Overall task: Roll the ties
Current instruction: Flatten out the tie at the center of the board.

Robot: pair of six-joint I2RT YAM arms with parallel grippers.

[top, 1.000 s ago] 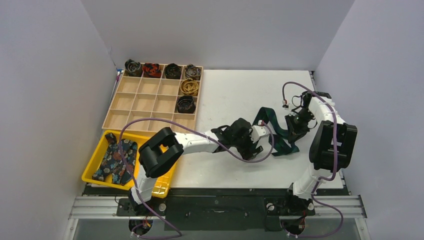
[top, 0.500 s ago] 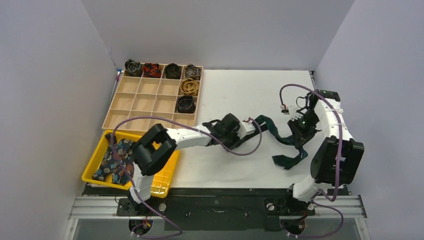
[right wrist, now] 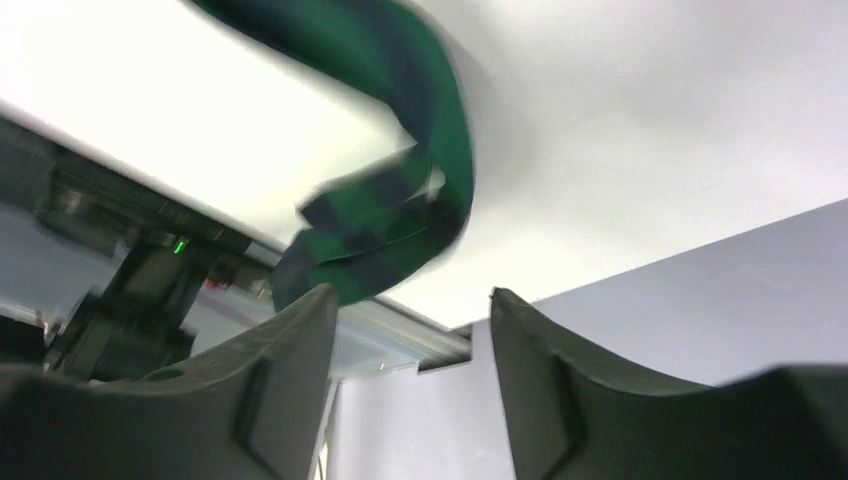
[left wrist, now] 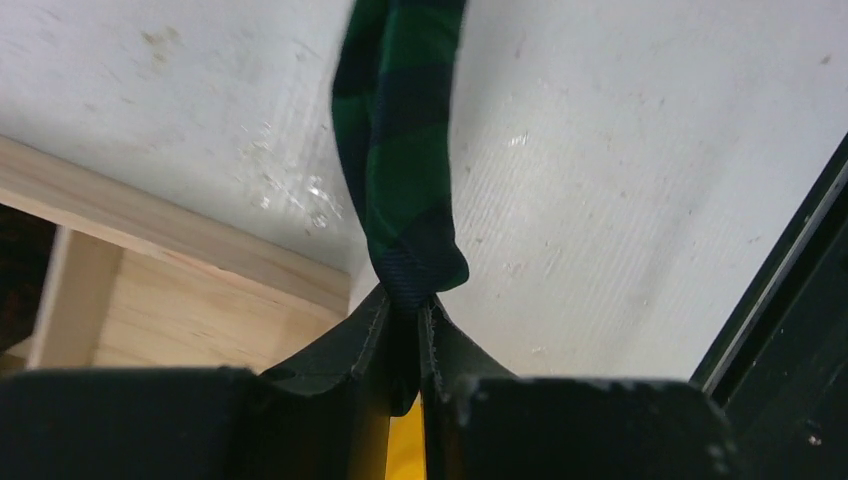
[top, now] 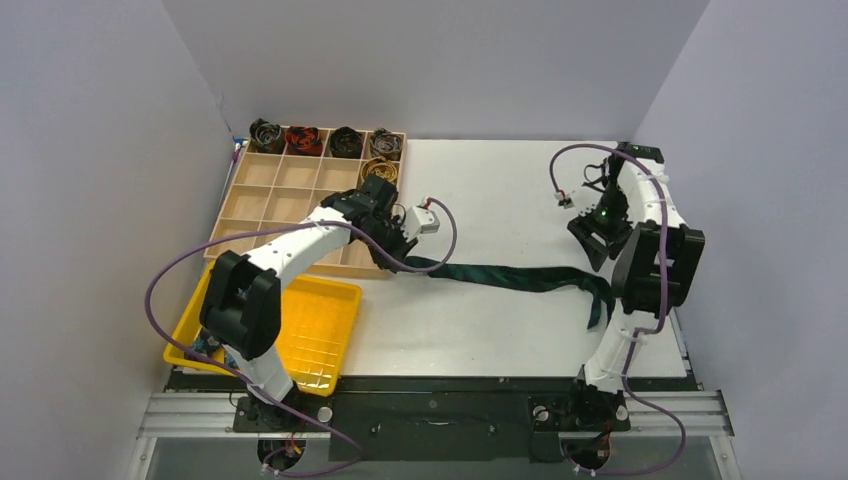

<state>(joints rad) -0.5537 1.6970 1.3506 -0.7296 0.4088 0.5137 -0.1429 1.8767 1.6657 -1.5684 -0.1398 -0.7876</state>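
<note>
The dark green-navy plaid tie (top: 520,277) lies stretched across the white table, and its right end curls at the table's right edge. My left gripper (top: 403,252) is by the wooden organizer's near right corner, shut on the tie's left end (left wrist: 400,150). The fabric is pinched between its fingertips (left wrist: 372,325). My right gripper (top: 598,243) hovers open above the table's right side with nothing between its jaws. In the right wrist view the tie (right wrist: 400,215) is blurred beyond the open right gripper (right wrist: 412,300). Rolled ties (top: 303,138) fill the organizer's back row.
The wooden organizer (top: 275,205) with its grid of compartments stands at the back left. In front of it is the yellow tray (top: 315,335), partly covered by my left arm's elbow (top: 240,300). Purple cables loop off both arms. Grey walls close in on three sides.
My left gripper shut on the tie's end and pulled it left to the organizer, drawing the tie out straight. My right gripper let go of the tie, opened and moved toward the back.
</note>
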